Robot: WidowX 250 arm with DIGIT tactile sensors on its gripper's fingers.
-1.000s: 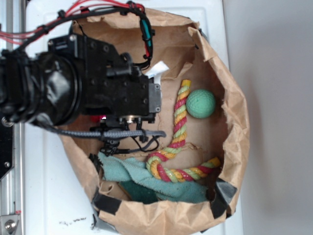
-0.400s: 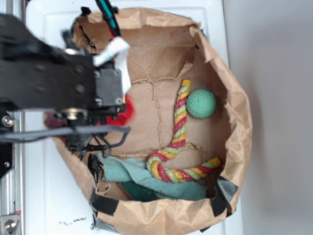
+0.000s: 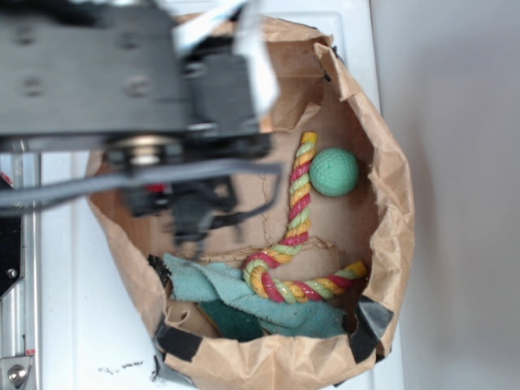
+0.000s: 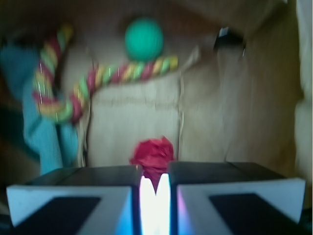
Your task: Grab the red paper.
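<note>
1. The red paper sits low in the middle of the wrist view, on the bag floor beyond the two jaws
2. The gripper is almost shut, squeezing nothing
3. I think it should keep squeezing and lift straight up, slowly, so the paper does not slip out
4. The green ball and the twisted rope lie close together, at the top of the view
5. All are inside the brown paper bag

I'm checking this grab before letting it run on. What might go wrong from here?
The claw pinches only the lower tip of the red paper, so the wad may slip out or tear. The wrist view is blurred, suggesting fast motion that could throw off its aim at the paper. If dropped, it falls back inside the paper bag.
</note>
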